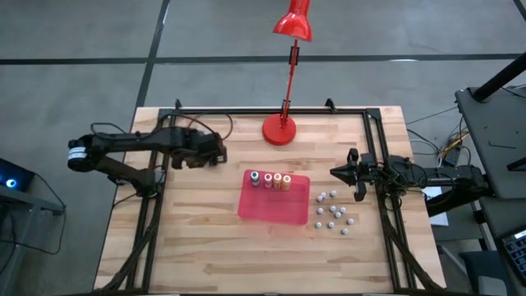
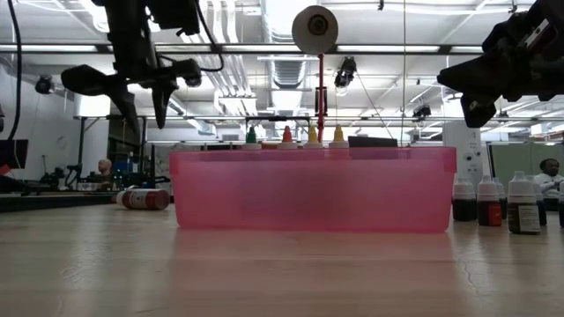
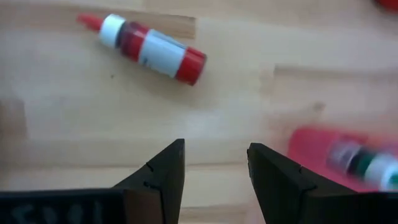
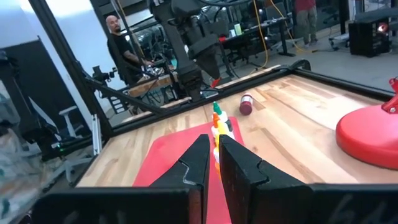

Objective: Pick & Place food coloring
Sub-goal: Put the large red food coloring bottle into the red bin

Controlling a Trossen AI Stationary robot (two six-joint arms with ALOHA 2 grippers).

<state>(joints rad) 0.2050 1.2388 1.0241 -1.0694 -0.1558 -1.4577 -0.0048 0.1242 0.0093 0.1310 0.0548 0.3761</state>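
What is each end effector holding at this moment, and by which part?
Nothing is held. The left end effector is open above the table, with the red-capped bottle lying untouched beyond it. The right end effector is shut on nothing, beside the red tray.

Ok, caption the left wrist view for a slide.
Open left gripper above the wooden table, empty, near a red food coloring bottle lying on its side.

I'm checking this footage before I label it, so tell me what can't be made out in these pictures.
- Bottles in the red tray: the low view shows only their cap tips above the tray wall; the right gripper partly hides them in its wrist view.
- Lying red bottle: label print too blurred to read.
- Dark bottles beside the tray: labels too small; the rightmost is cut by the edge.
- Left gripper: fingers open, nothing between them.
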